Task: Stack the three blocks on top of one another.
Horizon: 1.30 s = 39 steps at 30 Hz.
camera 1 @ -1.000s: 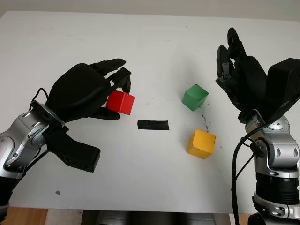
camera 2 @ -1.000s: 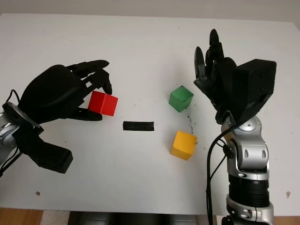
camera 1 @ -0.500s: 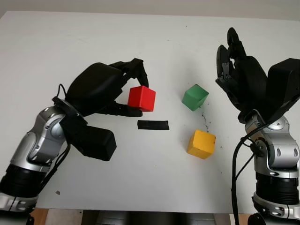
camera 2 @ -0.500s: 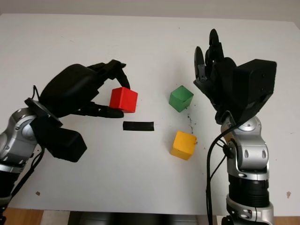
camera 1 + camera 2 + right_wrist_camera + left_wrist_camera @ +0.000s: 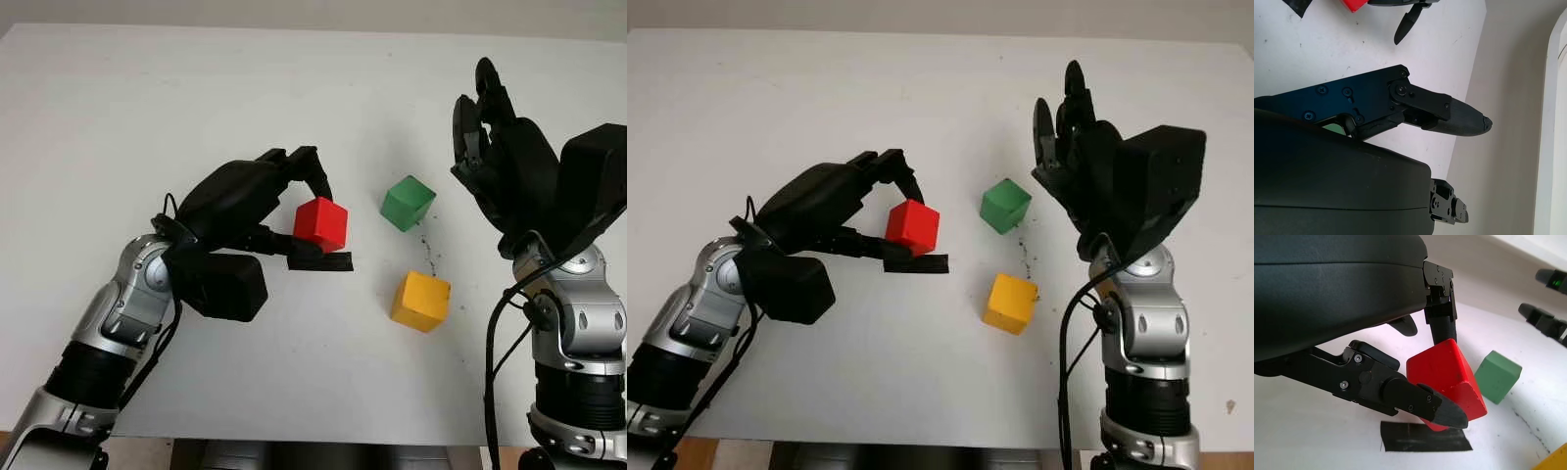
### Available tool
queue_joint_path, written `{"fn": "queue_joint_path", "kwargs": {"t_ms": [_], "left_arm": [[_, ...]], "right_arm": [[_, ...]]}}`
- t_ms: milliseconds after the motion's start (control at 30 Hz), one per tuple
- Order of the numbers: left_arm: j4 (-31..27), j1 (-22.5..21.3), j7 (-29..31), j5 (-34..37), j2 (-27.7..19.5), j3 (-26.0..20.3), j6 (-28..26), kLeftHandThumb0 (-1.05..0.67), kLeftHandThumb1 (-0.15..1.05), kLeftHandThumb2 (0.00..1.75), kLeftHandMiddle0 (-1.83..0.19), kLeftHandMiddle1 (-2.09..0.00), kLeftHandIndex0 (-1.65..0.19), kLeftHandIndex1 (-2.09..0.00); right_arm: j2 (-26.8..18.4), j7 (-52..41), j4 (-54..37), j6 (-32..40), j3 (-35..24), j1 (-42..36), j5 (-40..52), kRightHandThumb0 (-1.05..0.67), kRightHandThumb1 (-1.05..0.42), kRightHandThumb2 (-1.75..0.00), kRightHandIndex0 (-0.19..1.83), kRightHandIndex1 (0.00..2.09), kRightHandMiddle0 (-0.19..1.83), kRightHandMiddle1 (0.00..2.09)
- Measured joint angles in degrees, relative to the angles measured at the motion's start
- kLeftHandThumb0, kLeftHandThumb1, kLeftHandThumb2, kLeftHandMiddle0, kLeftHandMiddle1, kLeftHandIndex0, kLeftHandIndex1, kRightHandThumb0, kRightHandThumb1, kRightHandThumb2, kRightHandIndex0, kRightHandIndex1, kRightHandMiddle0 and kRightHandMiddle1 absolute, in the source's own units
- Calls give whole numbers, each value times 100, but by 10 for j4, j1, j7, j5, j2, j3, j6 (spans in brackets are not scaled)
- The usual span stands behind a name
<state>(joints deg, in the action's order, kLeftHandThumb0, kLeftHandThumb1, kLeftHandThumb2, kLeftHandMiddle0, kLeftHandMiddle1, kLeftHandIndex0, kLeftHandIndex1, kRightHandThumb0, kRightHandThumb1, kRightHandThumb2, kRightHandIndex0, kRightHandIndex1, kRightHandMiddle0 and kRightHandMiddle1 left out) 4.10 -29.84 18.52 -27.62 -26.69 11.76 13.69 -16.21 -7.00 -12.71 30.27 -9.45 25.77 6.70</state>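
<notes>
a strip of black tape (image 5: 328, 262) lies on the white table (image 5: 147, 108).

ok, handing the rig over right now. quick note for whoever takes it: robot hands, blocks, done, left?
Left robot hand: shut on the red block, held above the black tape strip mid-table.
Right robot hand: open, raised at the table's right side, beside the green block.
Green block and yellow block: on the table, apart from each other, yellow nearer the robot.
Done: red block grasped. Nothing stacked.
Left: set red on the tape as the base, then add the other two.
</notes>
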Motion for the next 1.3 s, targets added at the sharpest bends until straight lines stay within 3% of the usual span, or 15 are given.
{"fn": "queue_joint_path", "kwargs": {"t_ms": [167, 400, 733, 867, 1067, 1300], "left_arm": [[0, 2, 0, -4, 0, 10, 2, -52, 105, 16, 0, -77, -26, -178], [-12, 12, 21, -7, 0, 22, -3, -50, 105, 15, 5, -82, -26, -173], [-35, 27, -15, -76, -2, 28, -10, -49, 105, 16, -4, -69, -26, -181], [-51, 35, -38, -114, 0, 31, -26, -50, 105, 16, -7, -59, -21, -172], [-62, 39, -48, -140, 0, 32, -46, -51, 105, 16, -17, -29, -12, -139], [-67, 40, -54, -152, 0, 33, -54, -54, 105, 16, -19, -21, -10, -131]], "right_arm": [[0, 0, 0, 0, 0, 0, 0, -63, -105, -69, -19, 0, -19, 0], [0, -1, 0, 0, 0, -1, 0, -64, -105, -69, -19, 0, -19, 0], [0, -1, 0, 0, 0, -3, 0, -63, -105, -69, -19, 0, -19, 0], [0, -3, 0, 0, 0, -3, 0, -63, -105, -70, -19, 0, -19, 0], [0, -2, 0, 0, 0, -3, 0, -65, -105, -69, -19, 0, -19, 0], [0, -4, 0, 0, 0, -3, 0, -65, -105, -68, -19, 0, -19, 0]]}}
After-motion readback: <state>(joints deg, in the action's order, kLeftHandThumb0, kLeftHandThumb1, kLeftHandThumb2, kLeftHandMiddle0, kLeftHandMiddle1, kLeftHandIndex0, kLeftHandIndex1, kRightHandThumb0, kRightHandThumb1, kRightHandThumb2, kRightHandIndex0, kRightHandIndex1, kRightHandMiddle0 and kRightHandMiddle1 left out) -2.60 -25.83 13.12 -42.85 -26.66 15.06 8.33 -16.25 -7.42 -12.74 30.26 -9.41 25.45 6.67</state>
